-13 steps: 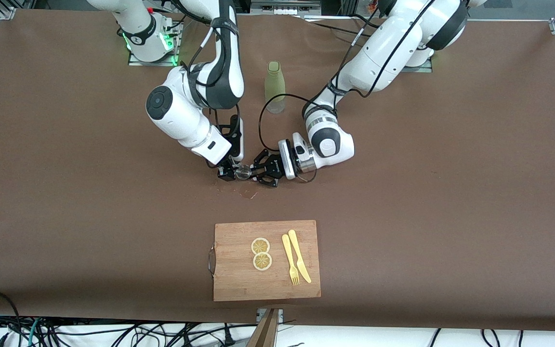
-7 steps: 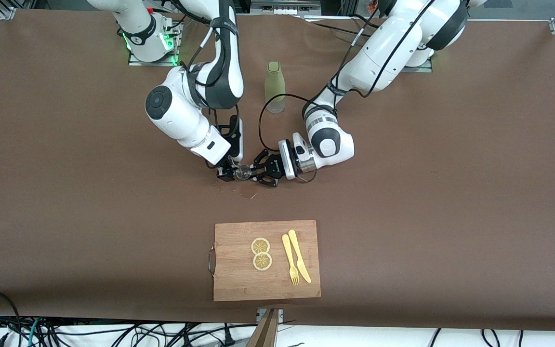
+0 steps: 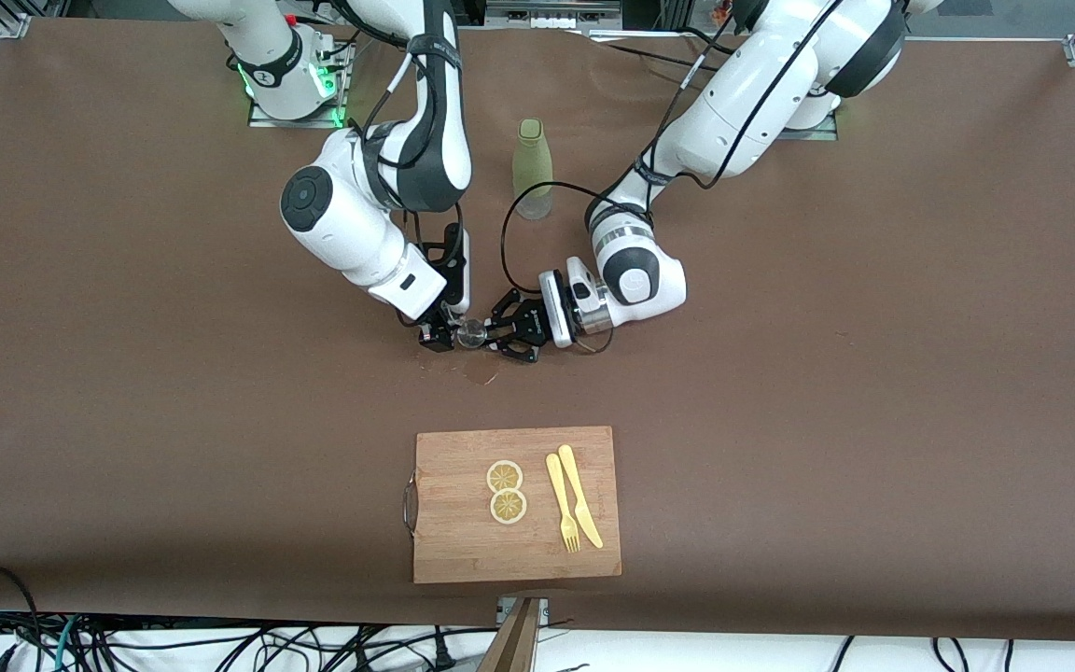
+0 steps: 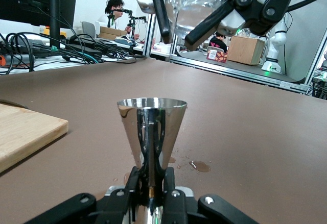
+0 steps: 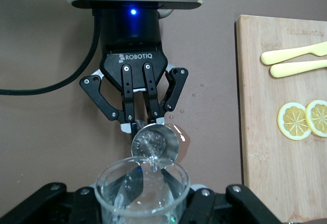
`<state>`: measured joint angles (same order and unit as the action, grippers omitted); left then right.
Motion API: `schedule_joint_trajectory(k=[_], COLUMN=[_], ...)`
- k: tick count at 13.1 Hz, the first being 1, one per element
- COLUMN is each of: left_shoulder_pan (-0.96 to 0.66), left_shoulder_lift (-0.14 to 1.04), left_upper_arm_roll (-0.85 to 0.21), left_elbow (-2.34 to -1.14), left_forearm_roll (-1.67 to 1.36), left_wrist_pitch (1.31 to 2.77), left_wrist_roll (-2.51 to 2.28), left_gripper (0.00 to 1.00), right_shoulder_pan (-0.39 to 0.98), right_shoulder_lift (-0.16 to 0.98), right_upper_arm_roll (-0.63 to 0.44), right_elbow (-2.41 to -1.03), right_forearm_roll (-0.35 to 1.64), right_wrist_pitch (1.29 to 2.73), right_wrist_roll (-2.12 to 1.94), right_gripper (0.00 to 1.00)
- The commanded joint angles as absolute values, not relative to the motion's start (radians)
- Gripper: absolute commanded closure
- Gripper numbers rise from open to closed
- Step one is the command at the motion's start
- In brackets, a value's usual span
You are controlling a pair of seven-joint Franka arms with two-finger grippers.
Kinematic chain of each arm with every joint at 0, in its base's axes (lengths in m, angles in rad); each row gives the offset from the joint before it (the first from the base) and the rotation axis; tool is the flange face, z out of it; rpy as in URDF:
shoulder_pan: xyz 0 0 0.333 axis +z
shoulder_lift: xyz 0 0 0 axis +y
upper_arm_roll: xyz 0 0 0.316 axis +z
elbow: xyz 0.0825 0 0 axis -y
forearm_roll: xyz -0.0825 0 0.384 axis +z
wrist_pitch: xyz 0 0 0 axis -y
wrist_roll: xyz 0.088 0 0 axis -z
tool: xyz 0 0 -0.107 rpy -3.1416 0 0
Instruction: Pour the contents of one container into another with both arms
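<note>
Above the brown surface (image 3: 780, 373), the right gripper (image 3: 438, 336) clamps a tipped clear glass beaker (image 5: 142, 193) over the shiny metal cone-shaped jigger (image 4: 152, 132), itself pinched in the left gripper (image 3: 503, 338); neither has moved since earlier.

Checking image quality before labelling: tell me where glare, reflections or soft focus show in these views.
Left wrist view: the metal jigger mirrors the room, and the background people are soft. Right wrist view: a blue LED glows on the left gripper, and the glass cup glints. Front view: evenly lit, with green base lights.

Glass (image 5: 142, 193) base cut off by right wrist view's edge, below the jaws. Jigger (image 4: 152, 142) foot hidden between left jaws. Front view: both vessels too small to tell apart.
</note>
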<state>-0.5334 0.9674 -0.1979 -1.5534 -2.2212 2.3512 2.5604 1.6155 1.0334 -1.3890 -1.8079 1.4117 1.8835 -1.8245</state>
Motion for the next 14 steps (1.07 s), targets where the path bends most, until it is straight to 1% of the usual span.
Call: schedule_joint_trajectory(k=[1, 4, 6, 8, 11, 13, 14], left_shoulder_pan=[-0.537, -0.528, -0.523, -0.502, -0.431, -0.364, -0.326], left_shoulder_lift=[0.951, 0.879, 0.868, 0.833, 0.752, 0.7, 0.675], left_upper_arm_roll=[-0.196, -0.196, -0.196, -0.196, -0.196, -0.196, -0.196], left_elbow=[-1.554, -1.643, -1.66, -1.709, -1.824, -1.902, -1.94], left_forearm_roll=[-2.23, -2.226, -2.226, -2.192, -2.093, -1.987, -1.938], left_wrist_pitch=[2.359, 2.358, 2.356, 2.35, 2.327, 2.264, 2.226], left_wrist_roll=[2.546, 2.517, 2.519, 2.519, 2.523, 2.526, 2.528], left_gripper=[1.0, 1.0, 1.0, 1.0, 1.0, 1.0, 1.0], right_shoulder_pan=[1.625, 1.614, 1.605, 1.583, 1.513, 1.436, 1.392], right_shoulder_lift=[1.06, 1.055, 1.054, 1.048, 1.023, 1.002, 1.002], right_upper_arm_roll=[-1.417, -1.437, -1.446, -1.451, -1.447, -1.431, -1.427], right_elbow=[-1.81, -1.786, -1.778, -1.773, -1.731, -1.694, -1.68], right_forearm_roll=[1.437, 1.443, 1.509, 1.578, 1.632, 1.681, 1.73], right_wrist_pitch=[1.868, 1.81, 1.769, 1.718, 1.611, 1.542, 1.485], right_wrist_roll=[-1.81, -1.764, -1.759, -1.759, -1.759, -1.763, -1.769], right_gripper=[0.79, 0.79, 0.79, 0.79, 0.79, 0.79, 0.79])
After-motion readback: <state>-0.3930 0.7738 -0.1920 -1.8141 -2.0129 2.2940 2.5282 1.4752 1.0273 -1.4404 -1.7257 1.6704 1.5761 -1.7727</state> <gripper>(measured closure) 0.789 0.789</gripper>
